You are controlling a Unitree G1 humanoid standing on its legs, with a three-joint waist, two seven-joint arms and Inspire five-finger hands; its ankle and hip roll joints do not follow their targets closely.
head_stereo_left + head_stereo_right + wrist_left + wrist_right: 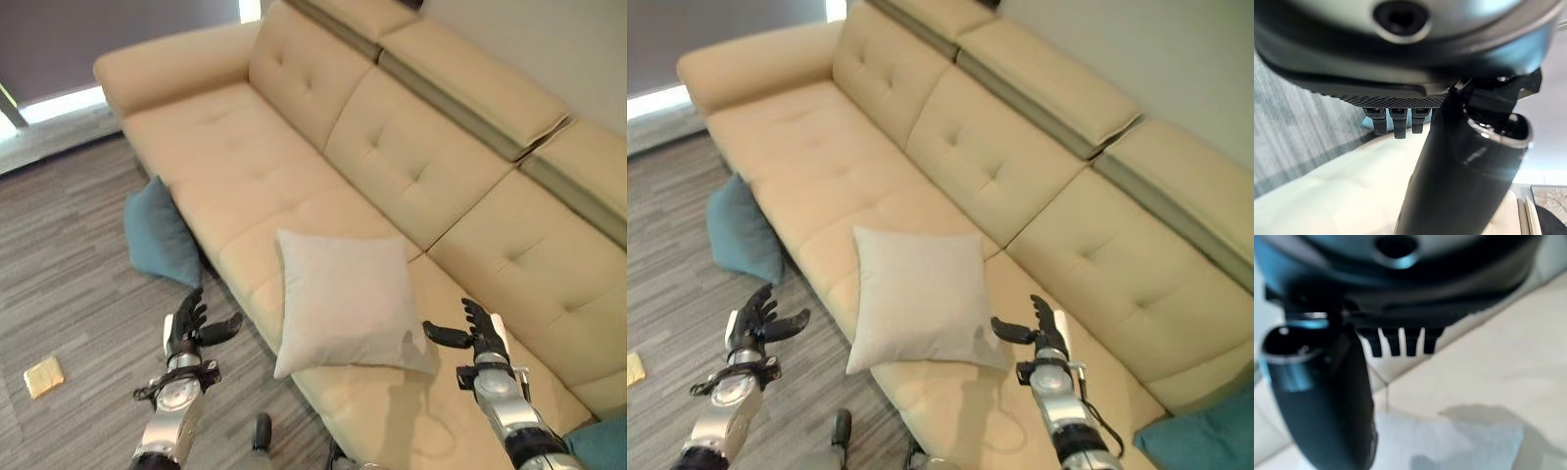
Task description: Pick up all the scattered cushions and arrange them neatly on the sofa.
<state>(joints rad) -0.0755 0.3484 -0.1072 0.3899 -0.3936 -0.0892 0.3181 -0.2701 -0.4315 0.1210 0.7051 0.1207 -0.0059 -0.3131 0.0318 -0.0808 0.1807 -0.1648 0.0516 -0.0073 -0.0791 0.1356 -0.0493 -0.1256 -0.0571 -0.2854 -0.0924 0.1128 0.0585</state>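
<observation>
Pale grey square cushion point(345, 299) lies flat on the cream upholstered sofa point(446, 176); teal fabric cushion point(157, 233) remains on the wood-grain floor point(69, 274) against its front. Left hand point(188, 325) and right hand point(480, 333) spread, empty.

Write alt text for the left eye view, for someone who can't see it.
A pale grey cushion lies flat on the seat of a cream sofa, between the robot's open left hand and open right hand, neither touching it. A teal cushion leans against the sofa front on the floor, and another teal cushion peeks in at the lower right corner.
</observation>
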